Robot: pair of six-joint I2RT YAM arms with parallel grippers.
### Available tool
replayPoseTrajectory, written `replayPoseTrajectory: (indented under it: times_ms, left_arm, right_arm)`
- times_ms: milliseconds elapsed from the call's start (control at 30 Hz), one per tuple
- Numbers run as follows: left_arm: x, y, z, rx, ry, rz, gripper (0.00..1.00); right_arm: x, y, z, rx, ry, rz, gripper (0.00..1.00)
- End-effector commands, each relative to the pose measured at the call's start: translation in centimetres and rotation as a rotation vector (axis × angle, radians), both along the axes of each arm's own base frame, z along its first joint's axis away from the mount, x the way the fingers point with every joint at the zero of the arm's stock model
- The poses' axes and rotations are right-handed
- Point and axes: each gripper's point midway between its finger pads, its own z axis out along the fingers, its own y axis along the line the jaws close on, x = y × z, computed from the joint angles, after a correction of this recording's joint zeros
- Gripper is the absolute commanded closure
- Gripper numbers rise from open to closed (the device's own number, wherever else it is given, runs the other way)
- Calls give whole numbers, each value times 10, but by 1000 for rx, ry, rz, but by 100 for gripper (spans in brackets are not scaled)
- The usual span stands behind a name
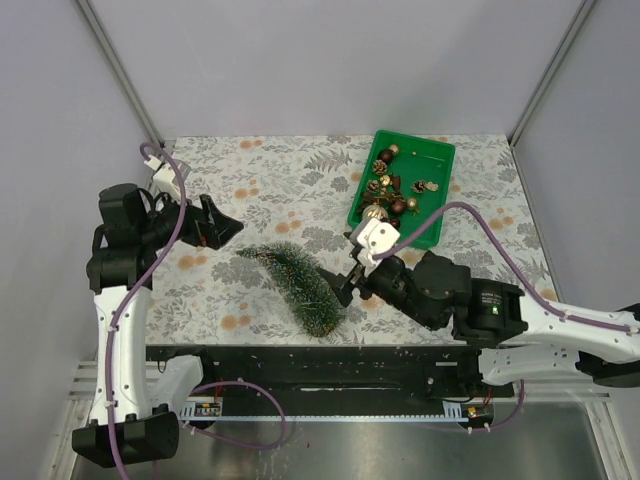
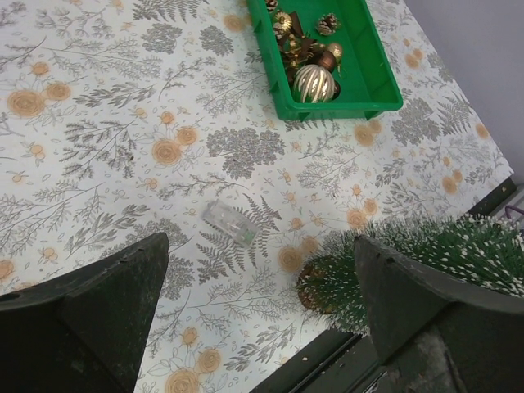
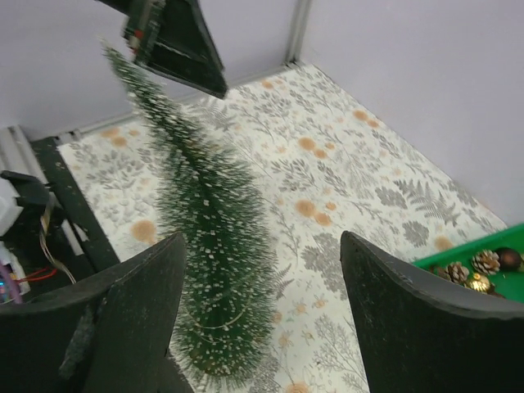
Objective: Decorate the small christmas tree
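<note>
Small christmas tree (image 1: 295, 282) lay on its side on the floral tablecloth (image 1: 290, 180), near the front edge of the table, with its tip pointing toward the left arm and its round base toward the right arm. The right gripper (image 1: 347, 288) was held high above the table. Its jaws were spread wide, and in the right wrist view the tree showed between them without being clamped. The left gripper (image 1: 232, 228) was near the tip, jaws fully apart and holding nothing. The green bin (image 1: 432, 170) of ornaments (image 1: 388, 190) stood at the back of the table, just right of centre. A small clear plastic piece (image 2: 229, 222) lay on the cloth.
</note>
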Motion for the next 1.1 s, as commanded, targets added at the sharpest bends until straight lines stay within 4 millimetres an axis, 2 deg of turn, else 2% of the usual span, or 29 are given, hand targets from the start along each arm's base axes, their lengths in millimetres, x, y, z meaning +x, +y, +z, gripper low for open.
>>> replayPoseTrajectory:
  times_ms: [0, 133, 200, 333, 467, 567, 700, 800, 867, 1067]
  left_arm:
    - [-3, 9, 11, 3, -21, 4, 1]
    - [1, 19, 0, 22, -3, 37, 1]
    - [7, 22, -8, 28, 23, 52, 1]
    - [17, 28, -24, 29, 87, 79, 1]
    - [21, 33, -42, 46, 119, 95, 1]
    - [22, 32, -49, 44, 116, 84, 1]
    - [18, 29, -46, 62, 101, 47, 1]
    - [5, 25, -42, 107, 74, -27, 1]
    - [-11, 19, -36, 139, 50, -113, 1]
    - [-76, 5, -34, 260, -17, -382, 1]
  right_arm:
    - [29, -14, 7, 69, 45, -85, 18]
    - [71, -44, 7, 123, 92, -238, 21]
    - [100, -60, 2, 160, 156, -311, 21]
    - [129, -67, -18, 189, 280, -355, 21]
    - [157, -80, -49, 164, 338, -465, 20]
    - [177, -85, -64, 170, 394, -489, 20]
    - [176, -65, -59, 178, 391, -376, 18]
    - [170, -67, -47, 184, 361, -347, 18]
    - [160, -66, -42, 190, 364, -306, 19]
    - [126, -64, -36, 218, 398, -178, 23]
